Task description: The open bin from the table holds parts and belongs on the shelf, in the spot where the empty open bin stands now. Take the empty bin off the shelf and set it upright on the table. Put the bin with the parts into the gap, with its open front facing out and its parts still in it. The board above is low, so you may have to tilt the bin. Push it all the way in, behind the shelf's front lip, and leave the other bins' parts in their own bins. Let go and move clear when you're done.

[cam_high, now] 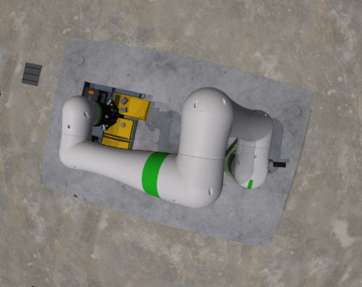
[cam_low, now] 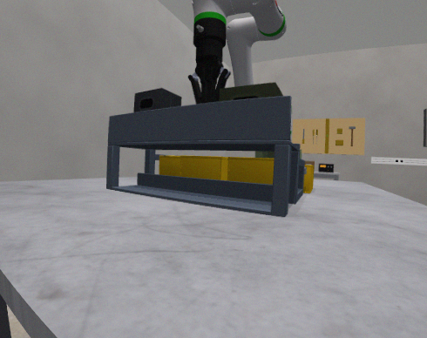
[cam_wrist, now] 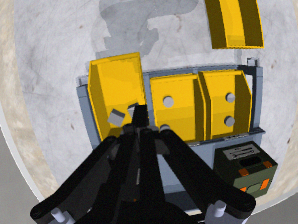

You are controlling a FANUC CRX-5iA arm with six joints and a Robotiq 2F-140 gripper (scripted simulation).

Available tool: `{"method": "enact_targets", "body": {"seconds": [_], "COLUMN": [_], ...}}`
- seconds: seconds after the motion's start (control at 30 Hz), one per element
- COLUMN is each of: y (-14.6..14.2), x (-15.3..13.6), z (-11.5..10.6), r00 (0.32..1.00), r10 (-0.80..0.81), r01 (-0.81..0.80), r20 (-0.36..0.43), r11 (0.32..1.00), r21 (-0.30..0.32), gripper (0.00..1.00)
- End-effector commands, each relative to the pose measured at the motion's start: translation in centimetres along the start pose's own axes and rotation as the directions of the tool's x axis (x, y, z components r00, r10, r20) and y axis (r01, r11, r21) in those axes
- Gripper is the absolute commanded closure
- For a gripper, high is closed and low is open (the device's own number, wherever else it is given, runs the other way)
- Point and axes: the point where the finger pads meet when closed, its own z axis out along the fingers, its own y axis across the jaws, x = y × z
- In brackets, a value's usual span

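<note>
The bin with parts (cam_high: 139, 109) (cam_wrist: 120, 75) is in the shelf's left bay in the wrist view and juts out past the front more than its neighbours. Two grey parts show near its inner end. It looks slightly skewed. My gripper (cam_high: 121, 116) (cam_wrist: 142, 114) is shut and empty, its tips over this bin's inner right area; whether they touch it is unclear. The shelf board hides the tips in the exterior view. The empty bin (cam_wrist: 235, 25) (cam_low: 308, 179) is on the table in front of the shelf's right side, its open top up.
Two neighbour bins (cam_wrist: 185, 112) (cam_wrist: 215, 112) hold grey parts in the shelf (cam_low: 198, 124) (cam_wrist: 187, 162). On the top board stand a green box (cam_low: 254, 91) (cam_wrist: 245, 175) at right and a dark box (cam_low: 159, 100) at left, with the gripper between them in the exterior view.
</note>
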Motion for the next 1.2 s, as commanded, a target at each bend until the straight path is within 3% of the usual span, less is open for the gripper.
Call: {"method": "enact_targets", "body": {"seconds": [0.0,0.5,0.7,0.77,0.87,1.17], "y": [0.0,-0.1,-0.9,-0.9,-1.7,-4.2], "x": [-0.1,0.0,1.7,1.7,3.5,9.9], "z": [-0.1,-0.1,0.3,0.3,0.8,2.8], "r00": [1.0,1.0,0.967,0.967,0.878,0.612], "r10": [0.0,-0.014,-0.253,-0.253,-0.478,-0.791], "r01": [0.0,0.014,0.253,0.253,0.478,0.791], "r20": [0.002,0.003,0.011,0.011,0.018,-0.002], "r11": [1.0,1.0,0.967,0.967,0.878,0.611], "r21": [0.0,0.0,0.002,0.002,0.008,0.027], "gripper": [0.9,0.9,0.9,0.9,0.9,0.9]}}
